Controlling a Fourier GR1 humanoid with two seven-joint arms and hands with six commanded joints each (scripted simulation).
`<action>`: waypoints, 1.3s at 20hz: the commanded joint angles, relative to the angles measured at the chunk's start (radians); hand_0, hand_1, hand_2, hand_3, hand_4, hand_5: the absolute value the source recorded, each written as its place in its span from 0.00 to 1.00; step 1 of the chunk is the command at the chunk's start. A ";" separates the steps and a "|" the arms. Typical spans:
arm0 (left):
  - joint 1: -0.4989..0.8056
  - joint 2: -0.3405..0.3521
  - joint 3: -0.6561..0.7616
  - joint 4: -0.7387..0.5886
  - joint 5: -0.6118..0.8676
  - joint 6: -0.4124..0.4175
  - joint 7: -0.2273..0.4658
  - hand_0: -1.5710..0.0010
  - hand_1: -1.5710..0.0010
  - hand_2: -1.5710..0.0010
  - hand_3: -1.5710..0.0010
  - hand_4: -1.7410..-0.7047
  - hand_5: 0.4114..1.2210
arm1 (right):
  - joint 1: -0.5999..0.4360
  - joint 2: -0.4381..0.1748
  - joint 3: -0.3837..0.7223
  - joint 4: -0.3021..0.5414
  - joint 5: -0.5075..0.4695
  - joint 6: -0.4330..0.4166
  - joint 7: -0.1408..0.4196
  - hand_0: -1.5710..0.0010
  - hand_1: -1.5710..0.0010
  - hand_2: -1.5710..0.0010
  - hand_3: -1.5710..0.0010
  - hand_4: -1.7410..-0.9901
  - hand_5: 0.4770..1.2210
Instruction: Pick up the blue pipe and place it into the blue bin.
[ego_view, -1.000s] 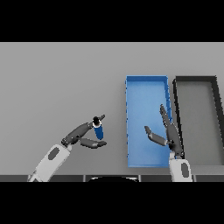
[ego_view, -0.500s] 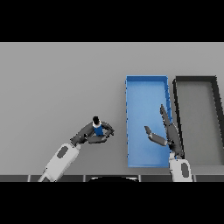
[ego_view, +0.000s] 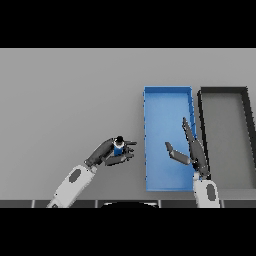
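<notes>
Left hand: the dark left hand (ego_view: 111, 151) has its fingers and thumb curled round the small blue pipe with a dark cap (ego_view: 118, 146), upright in the grasp.
Where the pipe is: over the flat grey table (ego_view: 65, 100), just left of the shallow blue rectangular bin (ego_view: 148, 125) and not yet over it.
What changed: against the two earlier head views, hand and pipe have travelled rightward, closing on the bin's left wall.
What that means: the pick looks done to me; this is the carry, with crossing the wall and letting go remaining.
Right hand: the right hand (ego_view: 192, 147) hangs over the bin's right half, fingers straight, holding nothing, much as before.
Surface and room: plain grey tabletop; a dark grey tray (ego_view: 245, 107) stands just right of the bin, a narrow gap between them.
</notes>
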 joint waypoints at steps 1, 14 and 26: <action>-0.003 -0.004 -0.008 -0.020 -0.004 0.003 0.005 0.05 0.04 0.04 0.10 0.03 0.97 | 0.008 0.002 0.002 -0.005 -0.001 0.001 -0.010 1.00 1.00 1.00 1.00 0.66 0.20; -0.083 0.001 -0.033 -0.176 0.034 -0.035 0.151 0.00 0.00 0.00 0.08 0.01 1.00 | 0.028 0.000 -0.001 0.007 0.017 -0.009 -0.039 1.00 1.00 1.00 1.00 0.74 0.20; -0.088 0.001 -0.029 -0.183 0.038 -0.042 0.176 0.00 0.00 0.00 0.08 0.01 1.00 | 0.063 0.000 -0.001 -0.124 -0.159 0.095 -0.018 1.00 1.00 1.00 1.00 0.72 0.16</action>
